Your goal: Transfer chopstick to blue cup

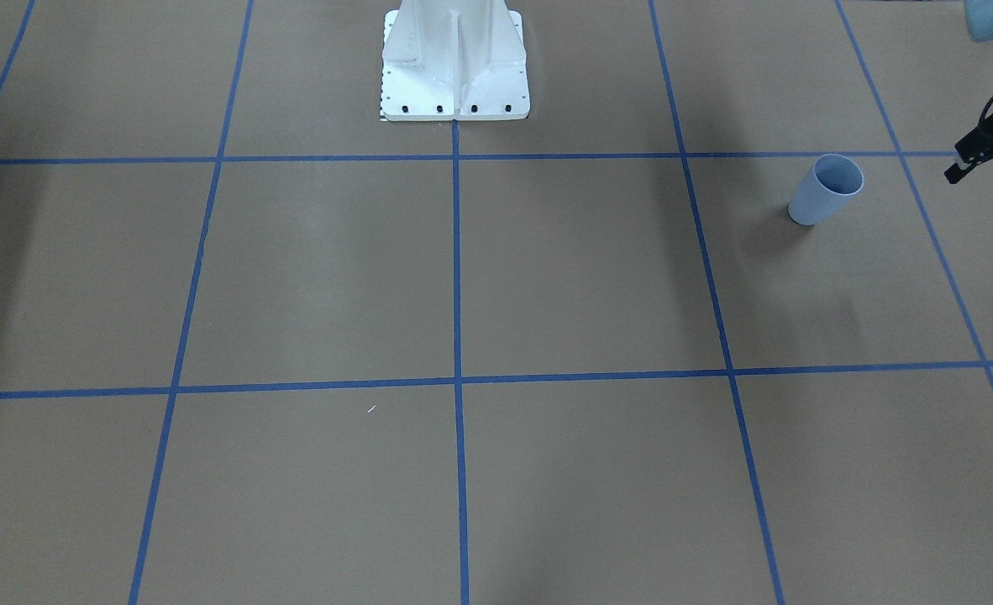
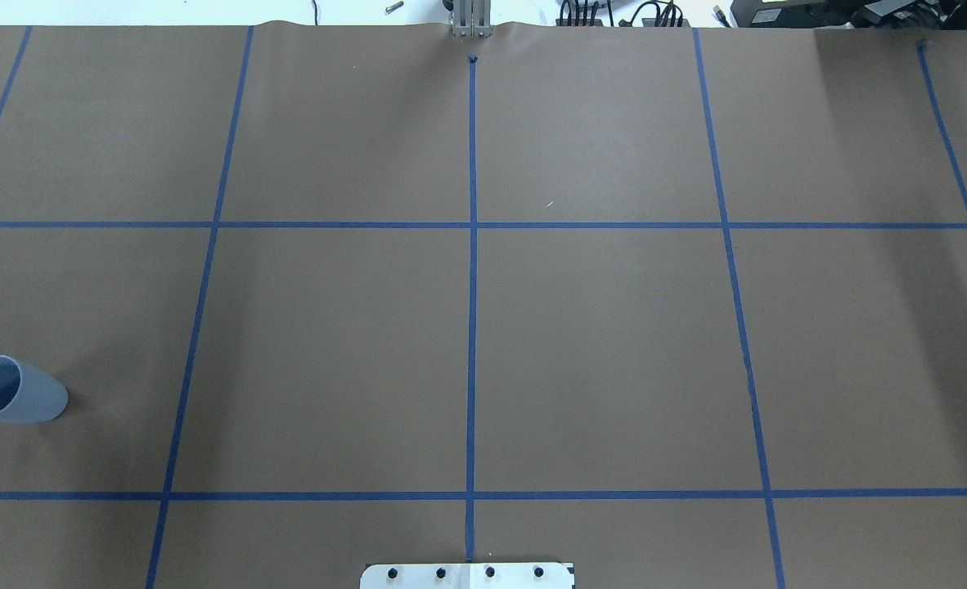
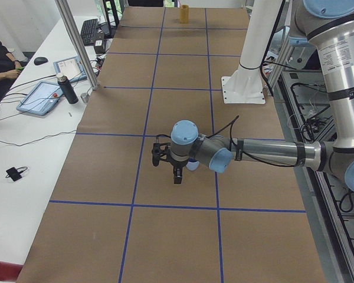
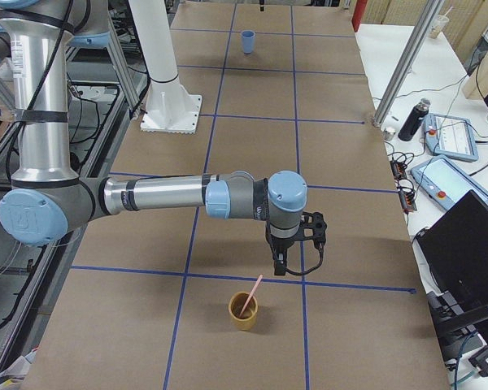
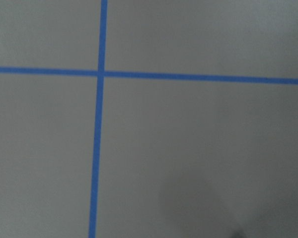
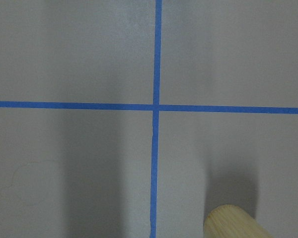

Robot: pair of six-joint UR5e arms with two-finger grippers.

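Hovering near the tan cup (image 4: 243,314) where the chopstick (image 4: 251,293) leans, our right gripper (image 4: 299,260) seems poised to pluck it; its jaws are parted. Our left gripper (image 1: 981,175) hangs spread and empty beside the blue cup (image 1: 827,189), likely to receive

Brown paper table (image 2: 598,352), tan cup (image 4: 244,313), tablet (image 3: 44,97)

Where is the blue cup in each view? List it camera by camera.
Front-facing: blue cup upper right.
Overhead: at the left edge.
Exterior left: mostly hidden behind the near arm.
Exterior right: far away, top centre.
Left wrist: not in it.
Right wrist: not in it.
Landmark: white robot pedestal, in all four exterior views.
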